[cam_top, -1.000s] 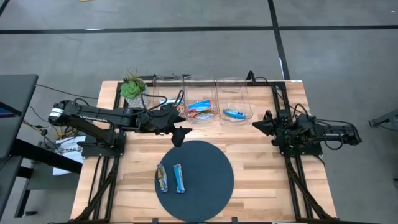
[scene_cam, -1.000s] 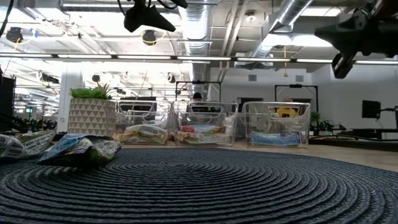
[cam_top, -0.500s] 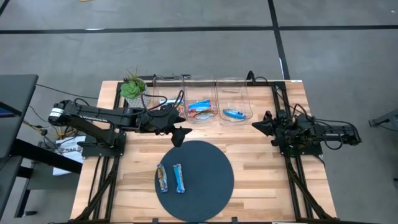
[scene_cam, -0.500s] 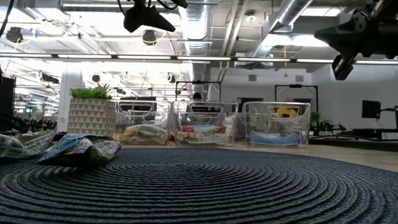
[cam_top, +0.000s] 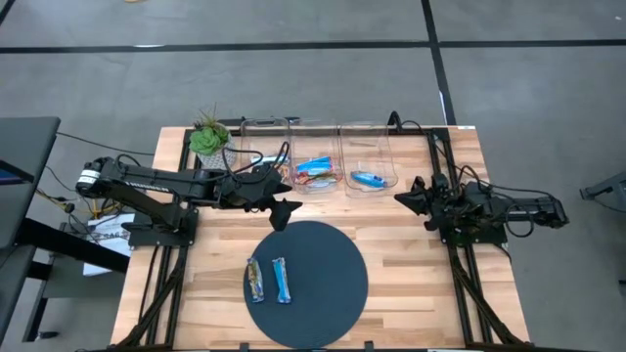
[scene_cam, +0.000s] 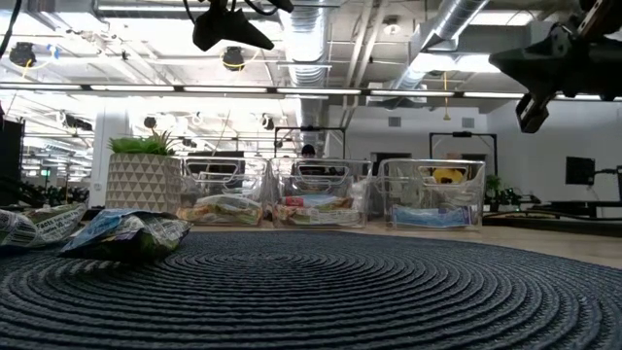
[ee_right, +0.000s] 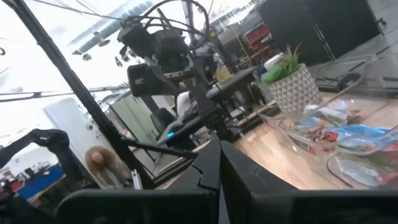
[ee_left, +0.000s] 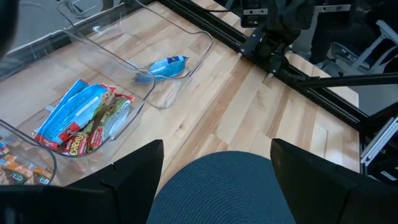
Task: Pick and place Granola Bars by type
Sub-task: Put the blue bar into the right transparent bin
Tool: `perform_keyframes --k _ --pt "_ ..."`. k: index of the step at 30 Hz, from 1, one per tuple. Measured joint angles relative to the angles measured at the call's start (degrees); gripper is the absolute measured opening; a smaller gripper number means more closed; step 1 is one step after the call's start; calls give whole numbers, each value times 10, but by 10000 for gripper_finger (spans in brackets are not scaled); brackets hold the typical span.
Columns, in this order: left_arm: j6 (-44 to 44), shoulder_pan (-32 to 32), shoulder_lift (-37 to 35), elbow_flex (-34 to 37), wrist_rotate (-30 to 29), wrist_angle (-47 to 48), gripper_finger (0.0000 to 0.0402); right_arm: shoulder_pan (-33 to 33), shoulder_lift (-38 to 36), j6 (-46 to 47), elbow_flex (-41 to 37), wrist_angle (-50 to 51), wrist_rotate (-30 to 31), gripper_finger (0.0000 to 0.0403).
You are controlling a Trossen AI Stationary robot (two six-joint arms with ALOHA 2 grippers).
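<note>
Two granola bars lie flat on the round dark mat: a multicoloured one and a bright blue one, also seen low at the mat's left side. More bars lie in the clear bins at the far edge. A mixed blue and multicoloured heap fills the middle bin, and one blue bar lies in the right bin. My left gripper hangs open, high above the mat's far left rim. My right gripper is shut, in the air right of the mat.
A potted plant stands at the far left corner beside the bins. Black frame rails run along the table's right and left sides. Bare wood lies between the mat and the right rail.
My right gripper has dipped very slightly, still shut and in the air. The bars have not moved.
</note>
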State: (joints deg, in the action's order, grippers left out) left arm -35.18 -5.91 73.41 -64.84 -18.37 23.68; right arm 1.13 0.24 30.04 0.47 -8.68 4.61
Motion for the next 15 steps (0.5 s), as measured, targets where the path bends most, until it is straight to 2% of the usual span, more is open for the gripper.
perform_keyframes --k 5,11,15 --pt "-15 0 0 0 5 0 290 0 0 -1 0 16 0 1" --pt "-73 0 0 0 93 27 290 0 0 -5 0 71 7 1" --pt "-108 -3 0 0 161 52 290 -1 1 -5 0 71 7 0"
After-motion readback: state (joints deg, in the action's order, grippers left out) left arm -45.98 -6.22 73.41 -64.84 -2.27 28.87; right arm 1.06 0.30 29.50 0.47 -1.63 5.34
